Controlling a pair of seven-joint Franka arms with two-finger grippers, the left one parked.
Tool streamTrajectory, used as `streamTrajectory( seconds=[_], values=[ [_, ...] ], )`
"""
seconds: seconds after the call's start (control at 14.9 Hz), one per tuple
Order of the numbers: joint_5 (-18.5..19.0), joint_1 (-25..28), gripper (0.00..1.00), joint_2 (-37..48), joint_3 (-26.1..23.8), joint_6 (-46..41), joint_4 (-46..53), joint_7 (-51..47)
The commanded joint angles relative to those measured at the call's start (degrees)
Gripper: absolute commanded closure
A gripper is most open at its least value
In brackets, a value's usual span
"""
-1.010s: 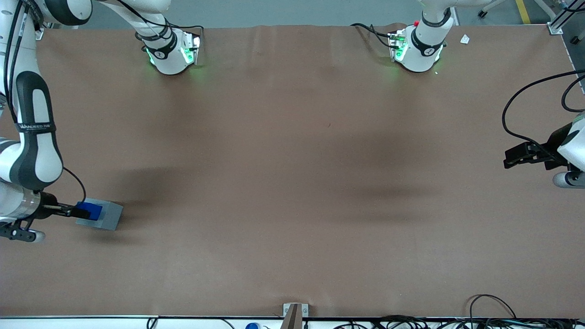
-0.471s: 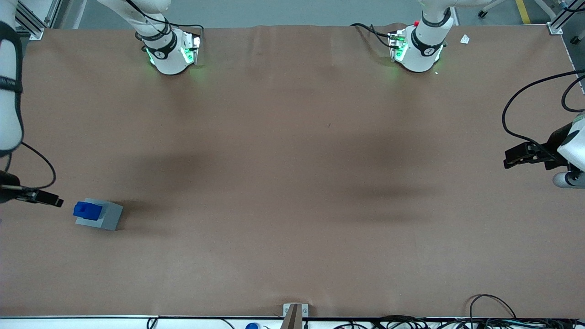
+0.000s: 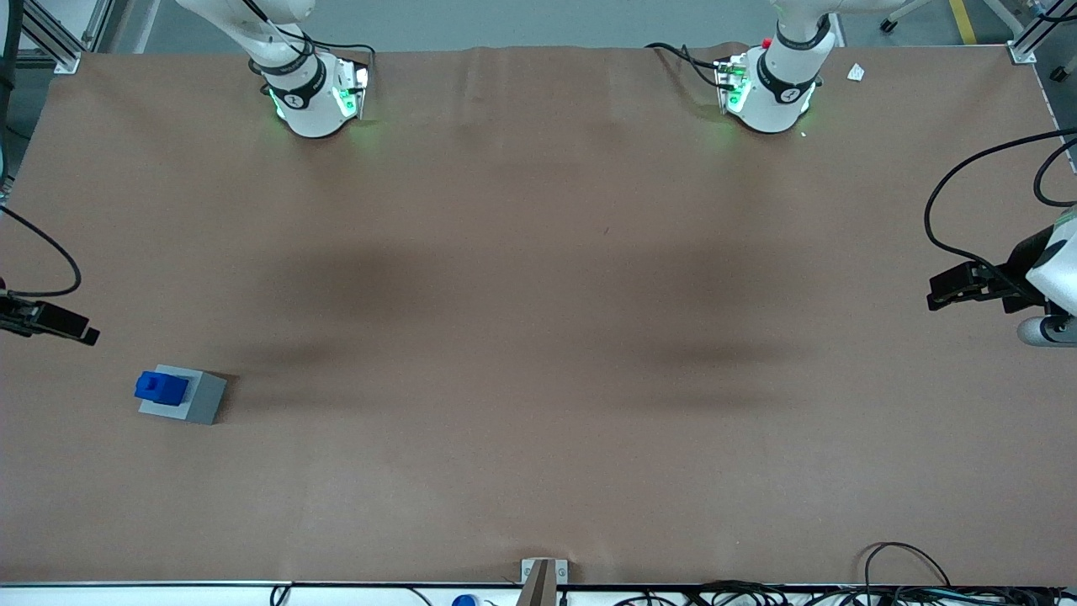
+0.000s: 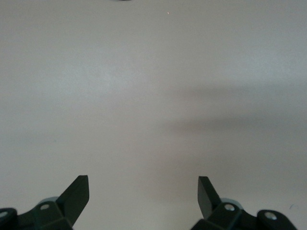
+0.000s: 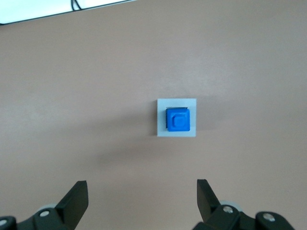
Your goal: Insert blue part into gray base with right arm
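Near the working arm's end of the desk [image 3: 538,337], close to the edge nearest the front camera but not at it, the gray base [image 3: 195,399] sits flat on the brown cover. Seated in its square recess is the blue part [image 3: 161,388], upright, its stub on top; from the wrist camera the blue part [image 5: 178,120] fills most of the recess, with the light rim of the gray base [image 5: 161,118] showing all round it. Raised above the desk and well apart from both pieces, the gripper [image 3: 71,326] hangs at the working arm's end of the desk, farther from the front camera than the base. Its two fingers [image 5: 76,199] stand spread wide with nothing between them, and the gripper [image 5: 142,199] looks straight down on the assembled pair. A thin black cable [image 3: 50,252] loops from the gripper.
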State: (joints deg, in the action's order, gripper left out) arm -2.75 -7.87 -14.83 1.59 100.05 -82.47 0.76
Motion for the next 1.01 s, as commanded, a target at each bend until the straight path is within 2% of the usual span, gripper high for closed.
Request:
streamTrajectory(
  seconds=[0.0, 0.27, 0.67, 0.94],
  values=[
    [1.95, 1.71, 0.0, 5.33, -0.01, -3.96, -1.82, -2.08],
    [4.86, 3.12, 0.0, 10.35, -0.27, -10.74, -1.82, -4.18],
    [4.78, 3.65, 0.0, 12.2, -0.18, -12.86, -1.56, -5.06],
    [4.6, 3.74, 0.0, 11.85, -0.27, -12.86, 1.34, -0.25]
  ],
)
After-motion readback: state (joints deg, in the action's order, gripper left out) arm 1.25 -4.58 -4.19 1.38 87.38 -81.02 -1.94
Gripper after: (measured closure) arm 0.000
